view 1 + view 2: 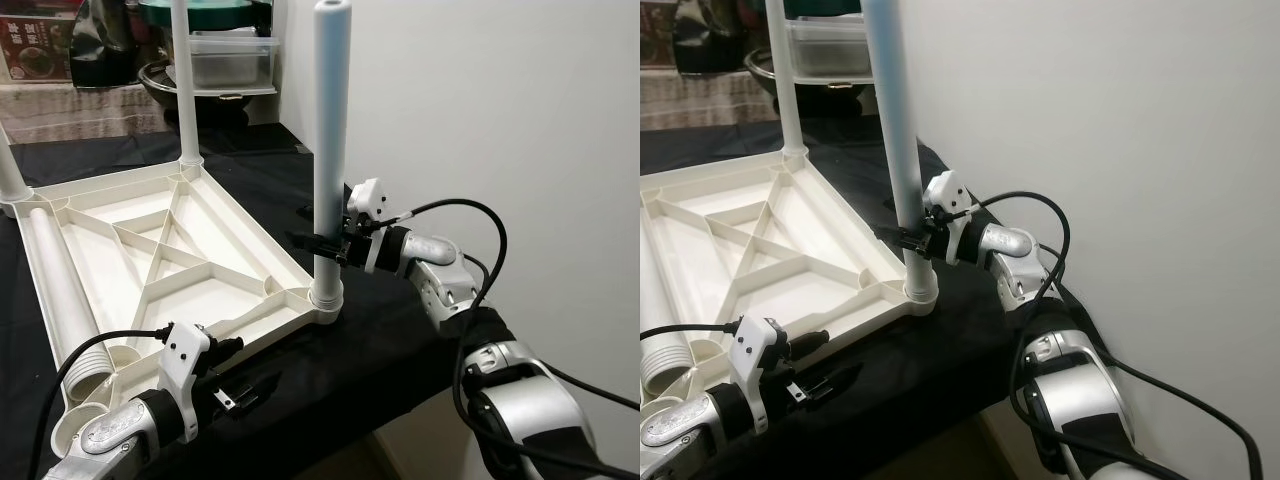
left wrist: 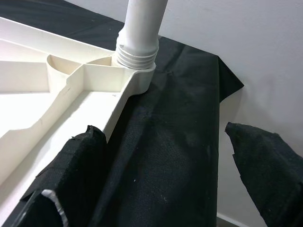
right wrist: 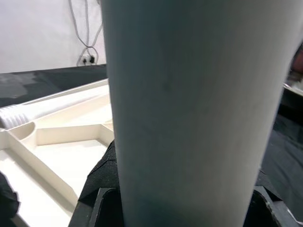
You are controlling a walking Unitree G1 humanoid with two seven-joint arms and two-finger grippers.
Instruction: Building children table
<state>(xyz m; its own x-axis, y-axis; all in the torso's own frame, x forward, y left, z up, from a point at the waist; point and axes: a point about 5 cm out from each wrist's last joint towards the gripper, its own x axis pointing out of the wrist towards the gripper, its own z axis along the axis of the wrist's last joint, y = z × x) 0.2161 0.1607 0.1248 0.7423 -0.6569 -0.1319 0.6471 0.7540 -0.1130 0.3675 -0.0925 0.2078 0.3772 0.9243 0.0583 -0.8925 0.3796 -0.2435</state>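
A black cloth (image 1: 330, 370) covers the work surface, and on it lies the white plastic tabletop (image 1: 150, 250) of the children's table, upside down, its ribbed underside facing up and one corner close to the cloth's near right edge beside a plain white wall (image 1: 500, 100). An upright white leg (image 1: 330, 130) stands in the threaded socket (image 2: 137, 59) of that near right corner; a second upright leg (image 1: 186, 80) stands in the far corner, and a third leg (image 1: 10, 170) rises at the far left corner. A loose leg (image 1: 55, 280) with a threaded end lies flat in the tabletop's left channel. The right gripper (image 1: 325, 245) reaches in from the right and clasps the near upright leg just above its socket, its black fingers closed against the tube, which presses between them in the right wrist view. The left gripper (image 1: 232, 375) hovers low over the cloth just in front of the tabletop's near edge, its fingers (image 2: 78, 179) spread apart and holding nothing. Storage containers (image 1: 225, 55) sit in the background.
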